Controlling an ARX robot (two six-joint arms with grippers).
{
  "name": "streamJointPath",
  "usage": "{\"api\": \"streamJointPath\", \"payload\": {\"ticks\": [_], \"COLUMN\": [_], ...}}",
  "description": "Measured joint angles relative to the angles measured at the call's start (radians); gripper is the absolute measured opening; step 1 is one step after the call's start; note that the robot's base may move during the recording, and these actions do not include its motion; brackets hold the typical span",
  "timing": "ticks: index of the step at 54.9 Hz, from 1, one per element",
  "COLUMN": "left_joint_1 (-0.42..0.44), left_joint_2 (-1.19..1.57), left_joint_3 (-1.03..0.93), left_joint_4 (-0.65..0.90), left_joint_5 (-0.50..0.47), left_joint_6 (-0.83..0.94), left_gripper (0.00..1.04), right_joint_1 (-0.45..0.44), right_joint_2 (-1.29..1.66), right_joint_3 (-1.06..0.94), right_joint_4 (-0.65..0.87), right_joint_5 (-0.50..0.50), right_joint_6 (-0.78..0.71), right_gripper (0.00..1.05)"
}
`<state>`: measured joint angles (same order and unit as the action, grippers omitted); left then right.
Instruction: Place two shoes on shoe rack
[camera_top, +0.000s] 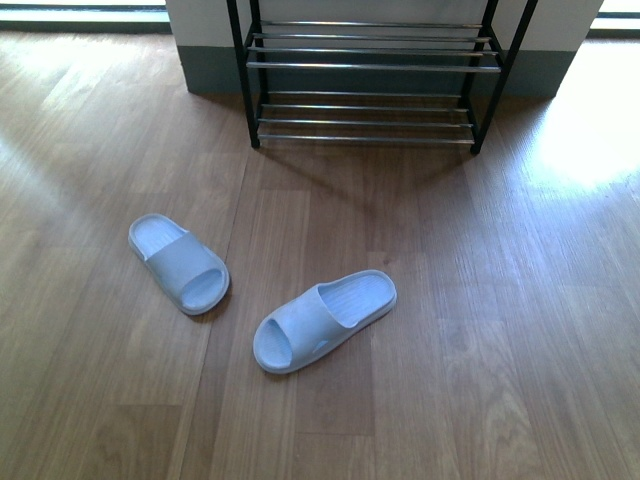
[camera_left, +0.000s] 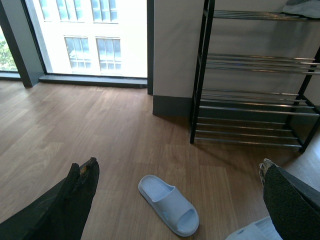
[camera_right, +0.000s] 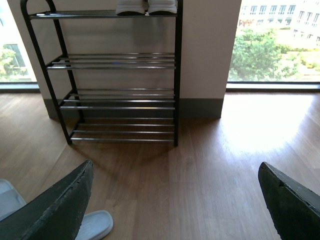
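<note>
1. Front view: two pale blue open-toe slides lie on the wood floor (camera_top: 480, 360), well apart from the shoe rack (camera_top: 370, 67). Neither arm is in frame.
2. Slide A (camera_top: 178, 263) lies further left in this view. Its heel points toward the rack and its toe end toward the camera.
3. Slide B (camera_top: 323, 320) lies near slide A without touching it, and closer to the camera. It sits diagonally, heel end up and to the right.
4. The shoe rack stands against the wall (camera_top: 200, 30). It has black side frames and shelves of chrome rods.
5. Left wrist view: the left gripper (camera_left: 177, 164) is released. Its fingers (camera_left: 75, 200) are spread wide with nothing between them. Slide A lies on the floor beneath the gap, untouched.
6. Right wrist view: the right gripper (camera_right: 175, 167) is likewise released and empty, facing the rack. A pair of white shoes (camera_right: 146, 6) sits on the top shelf.
</note>
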<state>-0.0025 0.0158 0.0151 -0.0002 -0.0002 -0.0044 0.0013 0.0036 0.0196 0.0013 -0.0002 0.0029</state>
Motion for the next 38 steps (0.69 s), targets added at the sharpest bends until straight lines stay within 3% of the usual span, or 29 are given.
{"api": "streamJointPath", "payload": {"ticks": [38], "left_joint_1": [0.000], "left_joint_2": [0.000], "left_joint_3": [0.000], "left_joint_4": [0.000], "left_joint_5": [0.000], "left_joint_6": [0.000], "left_gripper": [0.95], "right_joint_1": [0.000], "right_joint_2": [0.001], "right_joint_3": [0.000], "right_joint_4": [0.000], "right_joint_5": [0.000], "right_joint_6": [0.000], "right_gripper": [0.96]}}
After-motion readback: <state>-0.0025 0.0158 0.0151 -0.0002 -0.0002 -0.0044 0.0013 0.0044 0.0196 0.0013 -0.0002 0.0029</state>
